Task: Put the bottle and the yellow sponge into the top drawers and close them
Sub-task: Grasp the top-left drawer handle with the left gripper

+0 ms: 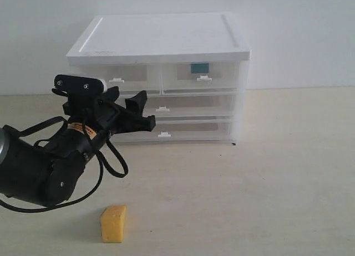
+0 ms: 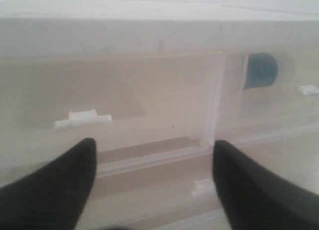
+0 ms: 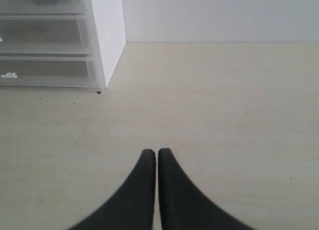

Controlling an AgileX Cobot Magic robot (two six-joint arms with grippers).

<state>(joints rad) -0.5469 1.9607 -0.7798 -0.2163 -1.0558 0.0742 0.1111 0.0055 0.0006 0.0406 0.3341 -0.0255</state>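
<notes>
Hovering before the left top drawer point(image 1: 126, 74), the left gripper point(image 1: 143, 109) gapes wide, empty. The bottle point(image 1: 199, 68) sits in the right top drawer point(image 1: 219, 74) at its two o'clock, the yellow sponge point(image 1: 113, 224) at six. The right gripper point(image 3: 157, 153) is pinched together, empty.

The bottle point(image 1: 199, 68) is showing only as a blurred teal patch behind the cloudy front of the right top drawer point(image 1: 222, 76), its cap not readable. The left arm point(image 1: 33, 167) is running off the frame edge and covering the lower left corner of the cabinet point(image 1: 161, 37).
</notes>
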